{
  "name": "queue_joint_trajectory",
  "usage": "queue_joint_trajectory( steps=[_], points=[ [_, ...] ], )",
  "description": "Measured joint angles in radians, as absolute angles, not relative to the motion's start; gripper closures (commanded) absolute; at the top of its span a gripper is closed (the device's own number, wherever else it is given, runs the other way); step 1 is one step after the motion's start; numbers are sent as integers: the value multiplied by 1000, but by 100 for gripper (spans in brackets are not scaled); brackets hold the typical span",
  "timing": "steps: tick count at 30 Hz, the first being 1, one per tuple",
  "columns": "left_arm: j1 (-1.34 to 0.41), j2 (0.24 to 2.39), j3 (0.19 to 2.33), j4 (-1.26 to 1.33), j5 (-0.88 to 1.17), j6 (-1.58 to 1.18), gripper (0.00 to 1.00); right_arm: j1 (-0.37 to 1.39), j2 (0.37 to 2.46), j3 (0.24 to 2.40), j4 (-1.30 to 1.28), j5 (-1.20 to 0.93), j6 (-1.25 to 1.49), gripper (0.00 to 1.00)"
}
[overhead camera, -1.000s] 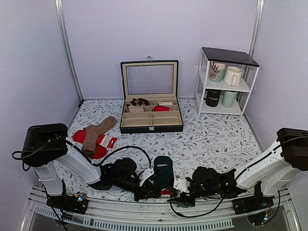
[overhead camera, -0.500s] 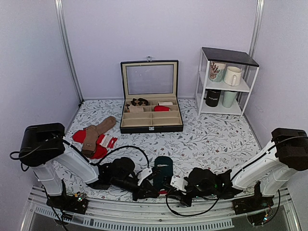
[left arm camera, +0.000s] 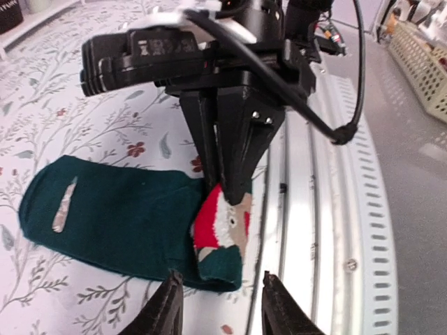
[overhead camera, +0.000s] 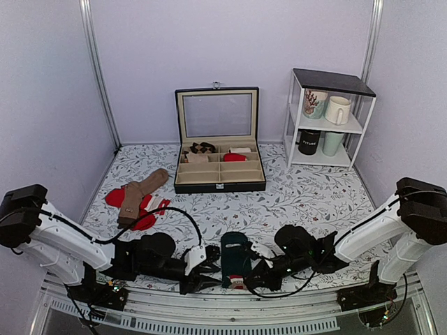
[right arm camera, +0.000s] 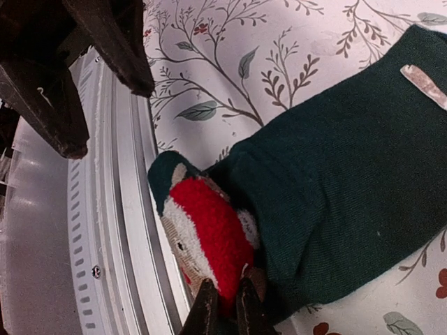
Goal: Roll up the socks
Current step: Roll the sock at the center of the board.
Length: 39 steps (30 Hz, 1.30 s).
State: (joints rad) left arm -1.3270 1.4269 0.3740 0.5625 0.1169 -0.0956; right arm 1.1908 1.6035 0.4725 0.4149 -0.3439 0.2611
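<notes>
From above, the socks [overhead camera: 236, 255] lie flat near the table's [overhead camera: 314, 202] front edge. At their toe end, my left gripper [overhead camera: 207, 273] faces my right gripper [overhead camera: 249, 280].

My left camera shows my left fingers [left arm camera: 170, 307] apart, holding nothing.

My right camera shows my right fingers [right arm camera: 207, 310] pinched on the toe. I judge the roll is just starting, and next I need to curl that end toward the cuff.

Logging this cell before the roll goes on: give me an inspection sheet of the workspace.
Surface: table, floral cloth, flat.
Job's things: socks, teal, flat at the near edge, red-patterned end bunched.
Clutter: tan-brown socks over red socks, left; black box, lid up.
Grippers: left gripper open, at the socks' near end; right gripper shut on that end.
Cables: cable looped above the left arm.
Surroundings: shelf holding mugs.
</notes>
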Motion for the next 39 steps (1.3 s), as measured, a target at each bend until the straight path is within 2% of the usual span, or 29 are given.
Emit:
queue_joint_trajectory(
  steps=[1, 2, 3, 4, 6, 7, 16, 17, 21, 25, 30, 35, 39],
  points=[
    [-1327, 1427, 370, 564, 101, -87, 54, 1179, 1612, 483, 405, -363, 273, 93],
    [-1333, 1426, 364, 566, 73, -78, 40, 1170, 1625, 496, 396, -382, 282, 93],
    [-1340, 1424, 359, 566, 51, -64, 30, 1166, 1636, 507, 391, -395, 289, 93],
    [-1361, 1417, 351, 567, 10, -52, 25, 1162, 1648, 520, 387, -406, 294, 93],
    [-1406, 1389, 336, 572, -68, -31, 2, 1157, 1673, 550, 374, -427, 301, 93],
    [-1421, 1373, 329, 579, -102, -13, 1, 1155, 1682, 562, 367, -433, 302, 93],
    [-1442, 1258, 205, 779, -381, 60, 1, 1150, 1707, 622, 292, -459, 295, 93],
    [-1442, 1255, 190, 801, -386, 65, 3, 1149, 1709, 625, 287, -464, 295, 93],
    [-1442, 1272, 197, 794, -310, 90, 20, 1143, 1720, 637, 274, -484, 294, 93],
    [-1442, 1406, 304, 753, -199, 101, 33, 1142, 1732, 652, 264, -494, 291, 93],
    [-1442, 1558, 356, 746, -98, 88, 34, 1140, 1736, 656, 257, -501, 287, 93],
    [-1442, 1615, 356, 737, -72, 65, 34, 1139, 1736, 656, 256, -503, 282, 93],
    [-1442, 1616, 355, 742, -78, 47, 40, 1138, 1736, 656, 256, -504, 273, 93]
  ],
)
